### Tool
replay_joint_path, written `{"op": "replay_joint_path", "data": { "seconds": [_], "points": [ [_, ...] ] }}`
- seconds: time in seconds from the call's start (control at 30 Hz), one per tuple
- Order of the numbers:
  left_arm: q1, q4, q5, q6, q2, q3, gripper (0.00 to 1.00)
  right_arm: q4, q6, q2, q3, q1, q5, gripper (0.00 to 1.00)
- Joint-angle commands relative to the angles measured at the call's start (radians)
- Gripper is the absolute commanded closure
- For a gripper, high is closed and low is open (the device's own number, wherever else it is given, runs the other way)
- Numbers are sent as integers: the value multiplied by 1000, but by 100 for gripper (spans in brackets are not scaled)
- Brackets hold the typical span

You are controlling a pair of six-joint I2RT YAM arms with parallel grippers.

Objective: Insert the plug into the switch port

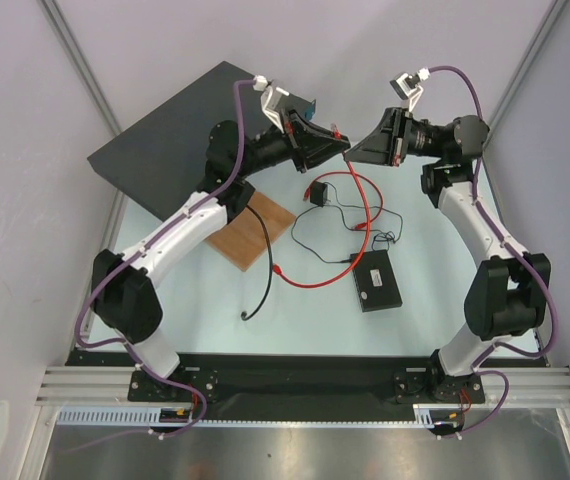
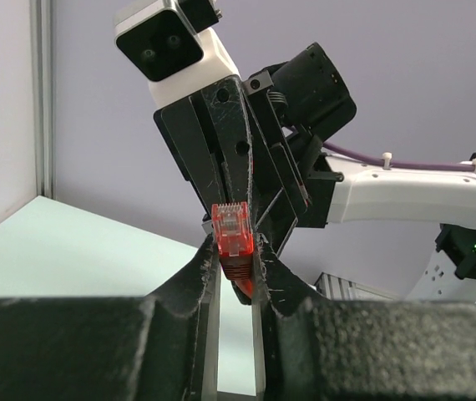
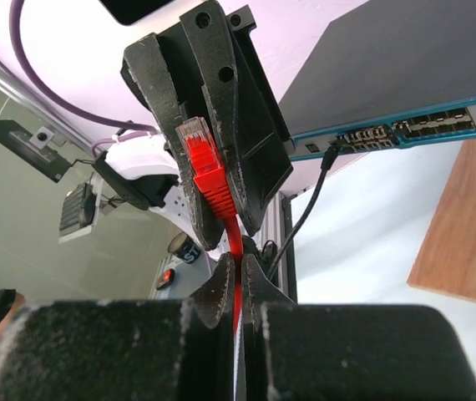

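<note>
With right jaws shut on the thin red cable (image 3: 235, 241) and left jaws clasping its small red plastic plug (image 2: 231, 236), square that clasp before the right releases.

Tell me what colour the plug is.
The plug is red with a clear tip; best seen from the right wrist.

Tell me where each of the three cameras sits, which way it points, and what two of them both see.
Top external: above and behind the bases, looking down on the table; both arms show whole.
Left wrist: on the left arm, facing the right gripper; left fingers at the bottom.
Right wrist: on the right arm, facing the left gripper; right fingers at the bottom.
Shared: both wrist views show the red plug between the two grippers.
</note>
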Motion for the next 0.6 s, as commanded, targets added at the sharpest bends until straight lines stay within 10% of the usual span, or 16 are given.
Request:
{"op": "replay_joint_path", "data": {
  "seconds": [0.0, 0.37, 0.57],
  "points": [
    [-6, -25, -5, 61, -54, -7, 99, -79, -92, -65, 1, -5, -4, 100],
    [-12, -134, -46, 156, -114, -56, 100, -244, -196, -60, -1, -22, -22, 100],
    [-10, -146, -49, 155, -135, -107, 100, -609, -495, -72, 48, -26, -13, 100]
  ]
}}
